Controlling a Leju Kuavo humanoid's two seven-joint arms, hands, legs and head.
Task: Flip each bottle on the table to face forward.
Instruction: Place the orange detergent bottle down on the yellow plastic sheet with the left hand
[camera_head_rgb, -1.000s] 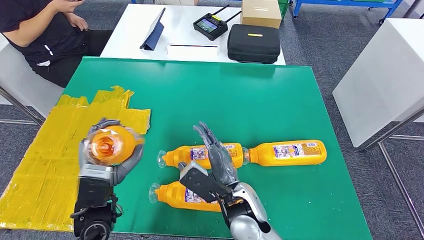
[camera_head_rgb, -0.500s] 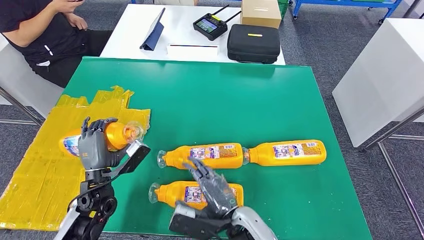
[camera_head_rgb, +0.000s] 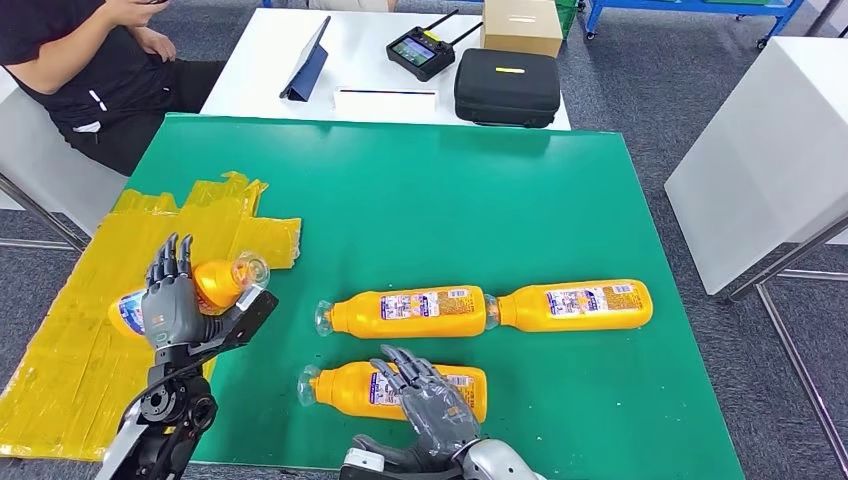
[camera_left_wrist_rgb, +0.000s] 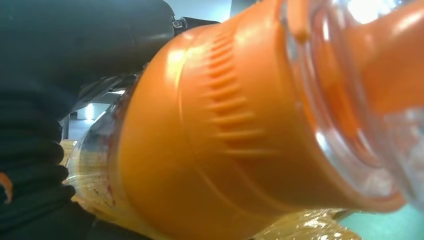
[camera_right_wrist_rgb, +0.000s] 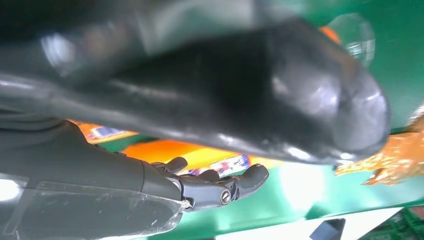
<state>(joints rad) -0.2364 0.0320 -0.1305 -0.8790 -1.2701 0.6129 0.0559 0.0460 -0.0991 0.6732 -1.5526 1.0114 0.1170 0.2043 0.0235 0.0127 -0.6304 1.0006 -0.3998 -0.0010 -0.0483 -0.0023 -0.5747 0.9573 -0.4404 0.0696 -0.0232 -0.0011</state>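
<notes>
Four orange bottles lie on their sides. One bottle (camera_head_rgb: 213, 283) (camera_left_wrist_rgb: 235, 125) rests on the yellow sheet (camera_head_rgb: 80, 340), its clear cap toward the table's middle. My left hand (camera_head_rgb: 172, 302) is against it, fingers straightened upward and thumb apart. Two bottles lie end to end mid-table, the middle one (camera_head_rgb: 410, 311) and the right one (camera_head_rgb: 580, 304), labels up. The near bottle (camera_head_rgb: 340, 387) (camera_right_wrist_rgb: 170, 150) lies close to the front edge. My right hand (camera_head_rgb: 428, 402) hovers over its right half with its fingers (camera_right_wrist_rgb: 220, 187) spread and slightly curled, hiding part of the label.
The green table (camera_head_rgb: 450, 200) has free room across its far half. Behind it a white table (camera_head_rgb: 360, 60) carries a black case (camera_head_rgb: 507, 86), a controller (camera_head_rgb: 421, 50), a tablet and a cardboard box. A person in black (camera_head_rgb: 90, 70) sits at the far left.
My left hand lowered its bottle onto the yellow sheet and straightened its fingers. My right hand drew back from the middle bottle toward the front edge, over the near bottle.
</notes>
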